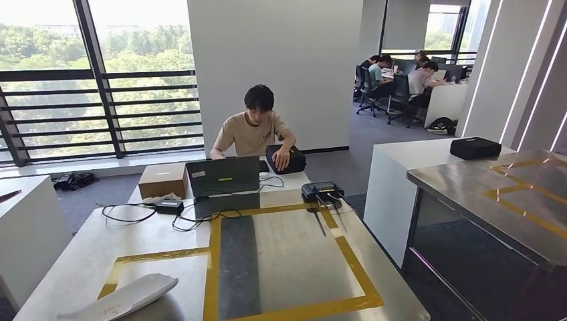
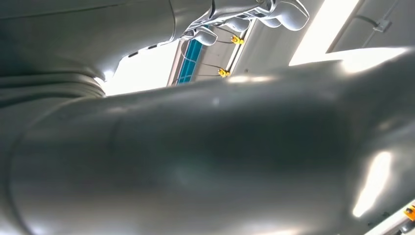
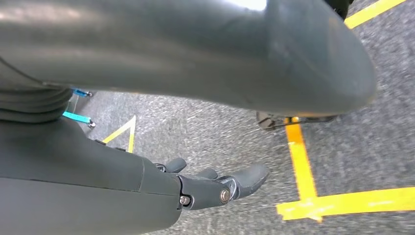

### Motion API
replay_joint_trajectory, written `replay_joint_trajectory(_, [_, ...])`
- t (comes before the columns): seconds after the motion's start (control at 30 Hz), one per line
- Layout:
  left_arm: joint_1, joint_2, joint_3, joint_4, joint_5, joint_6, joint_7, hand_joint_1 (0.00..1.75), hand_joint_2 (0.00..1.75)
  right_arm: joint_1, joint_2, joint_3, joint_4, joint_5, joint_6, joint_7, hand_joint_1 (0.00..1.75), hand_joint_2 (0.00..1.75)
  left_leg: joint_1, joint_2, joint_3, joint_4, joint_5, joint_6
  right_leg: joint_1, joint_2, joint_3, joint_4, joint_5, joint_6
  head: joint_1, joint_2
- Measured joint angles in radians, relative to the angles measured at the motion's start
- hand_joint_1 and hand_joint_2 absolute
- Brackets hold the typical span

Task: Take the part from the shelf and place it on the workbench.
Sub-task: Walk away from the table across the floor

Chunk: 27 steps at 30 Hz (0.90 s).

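A long white part (image 1: 124, 297) with small print on it sits at the near left corner of the workbench (image 1: 294, 261), left of a rectangle of yellow tape (image 1: 354, 264). I cannot tell whether it rests on the top or hangs just above it. In the left wrist view my left hand (image 2: 220, 161) is a blurred grey mass close to the lens, and its fingers show at the top. My right hand (image 3: 205, 188) hangs over grey carpet with its dark fingers (image 3: 244, 178) stretched out and nothing in them.
At the far end of the workbench stand a laptop (image 1: 222, 177), a cardboard box (image 1: 162, 180), cables (image 1: 174, 215) and a black device (image 1: 321, 192). A person (image 1: 254, 130) sits behind them. A steel table (image 1: 495, 194) stands to the right. Yellow floor tape (image 3: 301, 166) lies below my right hand.
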Motion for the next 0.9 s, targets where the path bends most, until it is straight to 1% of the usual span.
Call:
replay_joint_trajectory(0.03, [0.0,0.0,-0.001,0.0,0.001,0.0,0.0,0.0,0.0,0.0,-0.001,0.0,0.0,0.0,0.0,0.0,0.0,0.0,0.002,0.0,-0.016,0.008,0.007,-0.005,-0.002,0.0,0.04,-0.047,0.029,0.003,0.0,0.0])
replay_joint_trajectory(0.07, [0.0,0.001,-0.001,-0.001,0.002,0.0,0.0,0.0,0.0,-0.001,-0.002,0.0,0.0,0.0,0.0,0.0,0.0,0.0,0.003,0.0,-0.031,0.018,0.012,-0.01,-0.004,0.0,0.087,-0.116,0.041,0.006,0.001,0.0])
replay_joint_trajectory(0.1, [0.0,0.002,-0.002,-0.002,0.003,0.0,0.0,0.0,0.0,-0.003,-0.002,0.0,0.0,0.0,0.0,0.0,0.0,0.0,0.004,0.001,-0.044,0.028,0.017,-0.016,-0.003,0.001,0.129,-0.178,0.044,0.004,0.001,0.0])
replay_joint_trajectory(0.13, [0.0,0.002,-0.002,-0.004,0.004,0.0,0.0,0.0,0.0,-0.004,-0.002,0.0,0.0,0.0,0.0,-0.001,0.0,0.0,0.003,0.001,-0.052,0.036,0.021,-0.023,-0.002,0.003,0.155,-0.224,0.038,-0.001,0.001,0.0])
replay_joint_trajectory(0.17, [-0.001,0.003,-0.003,-0.005,0.006,0.0,0.0,0.0,0.0,-0.004,-0.003,0.0,0.0,0.0,0.0,-0.001,0.0,0.0,0.002,0.001,-0.057,0.04,0.027,-0.03,0.0,0.005,0.163,-0.246,0.028,-0.01,0.0,0.0])
replay_joint_trajectory(0.2, [-0.001,0.004,-0.004,-0.005,0.008,0.0,0.0,0.0,0.0,-0.003,-0.003,0.0,0.0,0.0,0.0,-0.001,0.0,0.0,0.002,0.001,-0.059,0.04,0.034,-0.036,0.002,0.007,0.158,-0.247,0.031,-0.02,-0.001,0.0])
replay_joint_trajectory(0.23, [-0.001,0.005,-0.004,-0.005,0.011,0.0,0.0,0.0,0.0,-0.003,-0.003,0.0,0.0,0.0,0.0,0.0,0.0,0.0,0.002,0.0,-0.061,0.039,0.041,-0.042,0.001,0.006,0.15,-0.248,0.037,-0.03,-0.002,0.0])
replay_joint_trajectory(0.27, [-0.001,0.007,-0.004,-0.005,0.014,0.0,0.0,0.0,0.0,-0.003,-0.003,0.0,0.0,0.0,0.0,0.0,0.0,0.0,0.004,-0.001,-0.066,0.044,0.035,-0.048,0.001,0.004,0.143,-0.248,0.046,-0.039,-0.003,0.0])
replay_joint_trajectory(0.3, [-0.001,0.009,-0.004,-0.004,0.016,0.0,0.0,0.0,0.0,-0.004,-0.003,0.0,0.0,0.0,0.0,0.001,0.0,0.0,0.006,-0.003,-0.075,0.06,0.012,-0.053,0.0,0.001,0.134,-0.25,0.056,-0.047,-0.003,0.0])
replay_joint_trajectory(0.33, [-0.001,0.01,-0.004,-0.004,0.018,0.0,0.0,0.0,0.0,-0.005,-0.003,0.0,0.0,0.0,-0.001,0.001,0.0,0.0,0.007,-0.004,-0.088,0.096,-0.028,-0.058,-0.001,-0.002,0.122,-0.251,0.068,-0.054,-0.004,0.0])
replay_joint_trajectory(0.37, [0.0,0.012,-0.004,-0.003,0.019,0.0,0.0,0.0,0.0,-0.006,-0.003,0.0,0.0,0.0,-0.002,0.002,0.0,0.0,0.008,-0.005,-0.101,0.147,-0.08,-0.062,-0.001,-0.003,0.11,-0.251,0.078,-0.058,-0.006,0.0])
replay_joint_trajectory(0.4, [0.0,0.013,-0.004,-0.002,0.019,0.0,0.0,0.0,0.0,-0.006,-0.003,0.0,0.0,0.0,-0.003,0.003,0.0,0.0,0.009,-0.005,-0.113,0.208,-0.125,-0.065,0.0,-0.004,0.096,-0.25,0.09,-0.06,-0.007,0.0])
replay_joint_trajectory(0.43, [0.0,0.013,-0.004,-0.001,0.019,0.0,0.0,0.0,0.0,-0.006,-0.003,0.0,0.0,0.0,-0.004,0.003,0.0,0.0,0.009,-0.005,-0.119,0.262,-0.151,-0.067,0.001,-0.005,0.081,-0.25,0.101,-0.06,-0.007,0.0])
replay_joint_trajectory(0.47, [0.0,0.014,-0.004,0.001,0.019,0.0,0.0,0.0,0.0,-0.005,-0.003,0.0,0.0,-0.001,-0.006,0.004,0.0,0.0,0.009,-0.005,-0.113,0.293,-0.154,-0.066,0.002,-0.006,0.065,-0.249,0.113,-0.059,-0.008,0.0])
replay_joint_trajectory(0.5, [0.0,0.014,-0.004,0.002,0.019,0.0,0.0,0.0,0.0,-0.005,-0.003,0.0,0.0,-0.001,-0.007,0.004,0.0,0.0,0.009,-0.006,-0.094,0.295,-0.137,-0.065,0.003,-0.007,0.05,-0.249,0.125,-0.058,-0.008,0.0])
replay_joint_trajectory(0.53, [0.0,0.014,-0.005,0.004,0.019,0.0,0.0,0.0,0.0,-0.006,-0.003,0.0,0.0,-0.001,-0.007,0.004,0.0,0.0,0.009,-0.006,-0.057,0.264,-0.111,-0.06,0.004,-0.008,0.036,-0.249,0.137,-0.056,-0.008,0.0])
replay_joint_trajectory(0.57, [-0.002,0.014,-0.005,0.004,0.019,0.0,0.0,0.0,0.0,-0.006,-0.003,0.0,0.0,-0.002,-0.008,0.005,0.0,0.0,0.008,-0.007,-0.006,0.204,-0.093,-0.054,0.005,-0.007,0.025,-0.248,0.148,-0.053,-0.009,0.0])
replay_joint_trajectory(0.6, [-0.003,0.014,-0.005,0.004,0.019,0.0,0.0,0.0,0.0,-0.006,-0.003,0.0,0.0,-0.002,-0.008,0.005,0.0,0.0,0.005,-0.008,0.051,0.128,-0.093,-0.047,0.005,-0.007,0.016,-0.248,0.159,-0.049,-0.009,0.0])
replay_joint_trajectory(0.63, [-0.004,0.014,-0.006,0.002,0.018,0.0,0.0,0.0,0.0,-0.006,-0.003,0.0,0.0,-0.002,-0.008,0.005,0.0,0.0,0.001,-0.009,0.094,0.065,-0.1,-0.041,0.005,-0.006,0.012,-0.249,0.17,-0.044,-0.008,0.0])
replay_joint_trajectory(0.67, [-0.005,0.014,-0.006,0.001,0.016,0.0,0.0,0.0,0.0,-0.005,-0.003,-0.001,0.0,-0.002,-0.008,0.005,0.0,0.0,-0.003,-0.009,0.12,0.022,-0.111,-0.036,0.003,-0.006,0.01,-0.251,0.18,-0.038,-0.008,0.0])
replay_joint_trajectory(0.7, [-0.004,0.014,-0.007,0.0,0.014,0.0,0.0,0.0,0.0,-0.005,-0.003,-0.001,0.0,-0.001,-0.008,0.005,0.0,0.0,-0.008,-0.009,0.128,0.001,-0.116,-0.031,0.002,-0.006,0.01,-0.256,0.189,-0.03,-0.009,0.0])
replay_joint_trajectory(0.73, [-0.003,0.013,-0.007,-0.002,0.011,0.0,0.0,0.0,0.0,-0.004,-0.003,-0.001,0.0,-0.001,-0.008,0.006,0.0,0.0,-0.009,-0.009,0.121,-0.002,-0.107,-0.025,0.001,-0.005,0.011,-0.261,0.199,-0.023,-0.009,0.0])
replay_joint_trajectory(0.77, [-0.002,0.012,-0.008,-0.002,0.009,0.0,0.0,0.0,0.0,-0.002,-0.004,-0.001,0.0,-0.001,-0.008,0.007,0.0,0.0,-0.008,-0.007,0.115,-0.007,-0.097,-0.017,-0.001,-0.004,0.009,-0.26,0.199,-0.016,-0.01,0.0])
replay_joint_trajectory(0.8, [-0.001,0.01,-0.009,-0.003,0.008,0.0,0.0,0.0,0.0,-0.001,-0.004,-0.001,0.0,-0.001,-0.008,0.009,0.0,0.0,-0.006,-0.005,0.106,-0.01,-0.084,-0.008,-0.001,-0.002,0.003,-0.249,0.18,-0.01,-0.008,0.0])
replay_joint_trajectory(0.83, [0.0,0.008,-0.01,-0.004,0.007,0.0,0.0,0.0,0.0,0.0,-0.004,-0.001,0.0,-0.001,-0.007,0.01,0.0,0.0,-0.003,-0.002,0.094,-0.013,-0.071,-0.001,-0.001,-0.001,-0.008,-0.219,0.141,-0.005,-0.007,0.0])
replay_joint_trajectory(0.87, [0.001,0.006,-0.011,-0.005,0.006,0.0,0.0,0.0,0.0,0.0,-0.005,-0.001,0.0,-0.001,-0.007,0.011,0.0,0.0,-0.003,-0.001,0.079,-0.012,-0.058,0.004,-0.003,0.0,-0.022,-0.169,0.086,-0.002,-0.006,0.0])
replay_joint_trajectory(0.9, [0.002,0.004,-0.012,-0.006,0.005,0.0,0.0,0.0,0.0,0.0,-0.005,-0.001,0.0,-0.001,-0.007,0.012,0.0,0.0,-0.003,-0.001,0.062,-0.011,-0.046,0.008,-0.002,0.0,-0.037,-0.105,0.032,0.002,-0.004,0.0])
